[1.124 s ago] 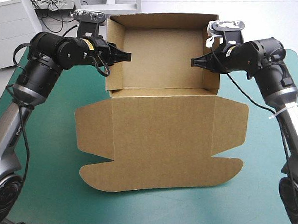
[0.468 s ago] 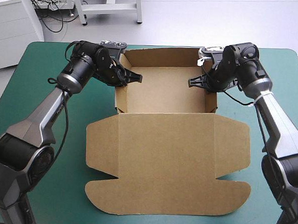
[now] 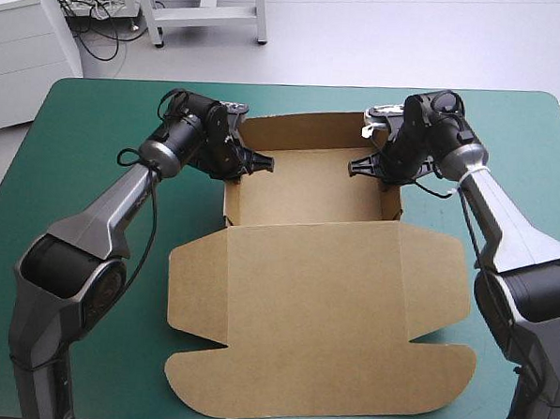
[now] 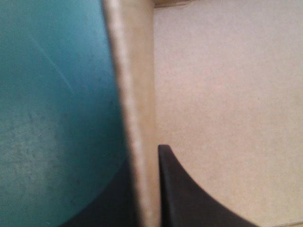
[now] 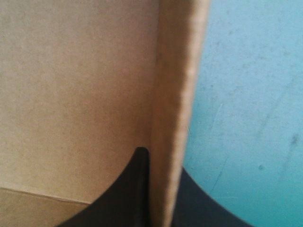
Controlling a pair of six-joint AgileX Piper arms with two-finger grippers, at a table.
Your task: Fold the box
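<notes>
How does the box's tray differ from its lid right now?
The tray stands with walls raised; the lid lies flat. The tray sits farther back, gripped by the left hand and right hand; the lid lies nearer, untouched. Both are brown board, joined at a fold.

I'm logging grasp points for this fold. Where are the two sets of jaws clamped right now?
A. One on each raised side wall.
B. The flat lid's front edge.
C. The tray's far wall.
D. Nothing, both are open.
A: each wrist view shows the jaws all but shut on a raised wall, the left wall and the right wall of the box; the lid lies flat, untouched.
</notes>
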